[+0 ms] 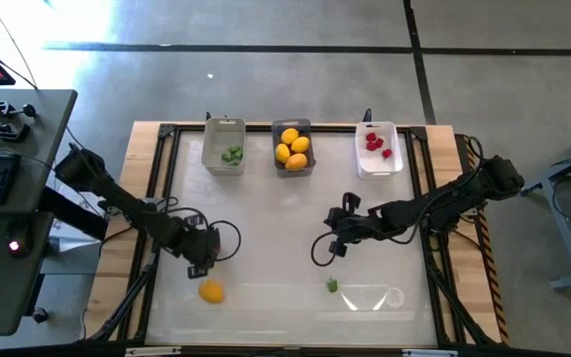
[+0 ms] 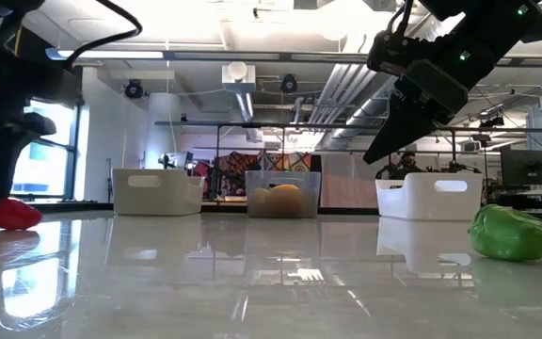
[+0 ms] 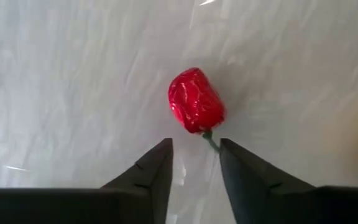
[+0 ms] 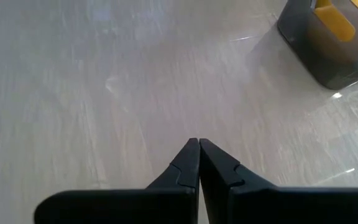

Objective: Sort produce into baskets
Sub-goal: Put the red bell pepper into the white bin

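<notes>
Tubs sit in a row along the far edge of the table (image 1: 266, 228): a white tub (image 1: 224, 144) on the left with green bits, a dark grey tub (image 1: 293, 147) in the middle with lemons and an orange piece, and a white tub (image 1: 379, 149) on the right with red berries. Pretty much the whole middle of the table is bare, so there's lots of room between the arms.

Left gripper (image 3: 194, 163) is down low at the near-left, fingers partly open with a gap between the tips, nothing pinched. A red berry (image 3: 195, 101) lies on the table just past those tips, its long axis running roughly along the gripper's line, with the thin green stem pointing back into the gap. An orange fruit (image 1: 211, 292) sits just nearer than that gripper, close to the near edge.

Right gripper (image 4: 198, 151) hangs above the table right of centre, fingers pressed tight together, empty. A green piece (image 1: 332, 286) lies near it, toward the near edge.
</notes>
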